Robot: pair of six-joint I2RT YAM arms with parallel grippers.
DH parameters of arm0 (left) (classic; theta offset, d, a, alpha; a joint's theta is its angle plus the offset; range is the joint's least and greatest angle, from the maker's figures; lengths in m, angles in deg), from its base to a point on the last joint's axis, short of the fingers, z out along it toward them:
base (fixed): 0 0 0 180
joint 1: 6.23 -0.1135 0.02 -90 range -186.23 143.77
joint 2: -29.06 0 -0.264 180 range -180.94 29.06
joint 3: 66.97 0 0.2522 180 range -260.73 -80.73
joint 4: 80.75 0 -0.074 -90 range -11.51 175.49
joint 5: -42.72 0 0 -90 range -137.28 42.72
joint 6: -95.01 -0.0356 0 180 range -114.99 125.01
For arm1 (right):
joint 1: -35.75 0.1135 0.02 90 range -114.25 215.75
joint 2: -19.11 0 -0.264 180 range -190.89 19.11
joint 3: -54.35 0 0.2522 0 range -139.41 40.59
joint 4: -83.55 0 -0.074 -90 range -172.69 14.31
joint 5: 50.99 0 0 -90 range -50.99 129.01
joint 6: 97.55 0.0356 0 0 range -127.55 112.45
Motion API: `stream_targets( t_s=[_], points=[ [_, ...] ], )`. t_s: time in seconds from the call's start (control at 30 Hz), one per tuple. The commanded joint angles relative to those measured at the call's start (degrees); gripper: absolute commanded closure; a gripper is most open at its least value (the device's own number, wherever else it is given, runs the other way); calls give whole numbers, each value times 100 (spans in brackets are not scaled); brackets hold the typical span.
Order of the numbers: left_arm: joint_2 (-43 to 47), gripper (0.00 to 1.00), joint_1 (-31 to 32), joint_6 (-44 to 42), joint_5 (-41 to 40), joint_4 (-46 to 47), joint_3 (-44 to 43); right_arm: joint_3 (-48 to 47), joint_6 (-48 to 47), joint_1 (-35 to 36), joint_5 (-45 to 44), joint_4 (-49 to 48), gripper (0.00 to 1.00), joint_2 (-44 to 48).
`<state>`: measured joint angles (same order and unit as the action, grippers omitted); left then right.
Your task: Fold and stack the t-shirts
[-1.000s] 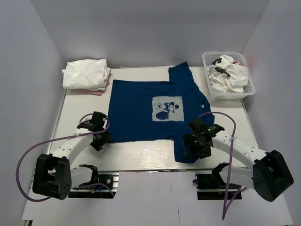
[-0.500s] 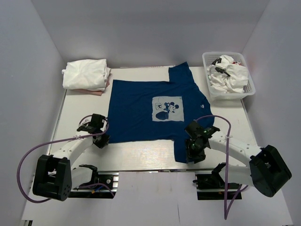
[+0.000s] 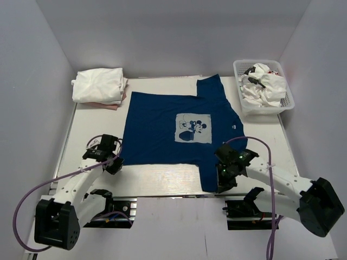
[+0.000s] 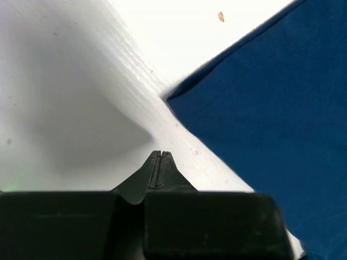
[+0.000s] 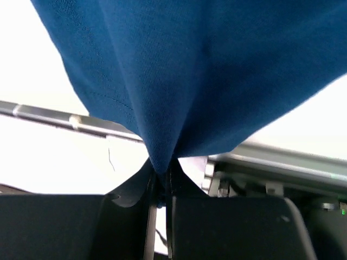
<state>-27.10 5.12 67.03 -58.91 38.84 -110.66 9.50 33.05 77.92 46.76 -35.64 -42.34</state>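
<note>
Fingers: R gripper [image 5: 162, 171] pinches navy tee [image 3: 160, 127]; L gripper [image 4: 160, 155] clenched empty, seen only in wrist cam.

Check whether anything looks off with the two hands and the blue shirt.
Yes. The left hand is shut on nothing: the corner of the navy t-shirt lies on the table just past its tips, untouched. The right hand does pinch the shirt's cloth, so only one side is held.
</note>
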Motion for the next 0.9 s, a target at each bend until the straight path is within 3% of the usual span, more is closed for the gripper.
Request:
stream_targets(
  t_s=[0.0,0.13,0.37,0.4,0.43,0.47,0.73,0.87],
  points=[
    [360,100,-37,73,-163,-327,-30,-247,238,107,166,691,100,256],
    [360,100,-37,13,-58,15,-144,-818,10,107,-457,955,100,3],
    [-192,100,16,-111,-57,61,-539,-1539,-140,54,-924,411,100,-455],
    [-193,85,16,-111,-110,-27,-540,-1549,-149,45,-846,341,100,-499],
    [-193,39,16,-111,-171,-28,-540,-1523,-157,45,-836,332,100,-517],
    [-193,36,16,-111,-172,-28,-540,-1488,-184,45,-828,279,100,-543],
    [-579,26,16,-58,-462,692,-329,-1408,-237,37,-599,252,100,-649],
    [-1221,37,-37,3,-410,693,-382,-1435,-246,37,-643,287,100,-666]
  ],
)
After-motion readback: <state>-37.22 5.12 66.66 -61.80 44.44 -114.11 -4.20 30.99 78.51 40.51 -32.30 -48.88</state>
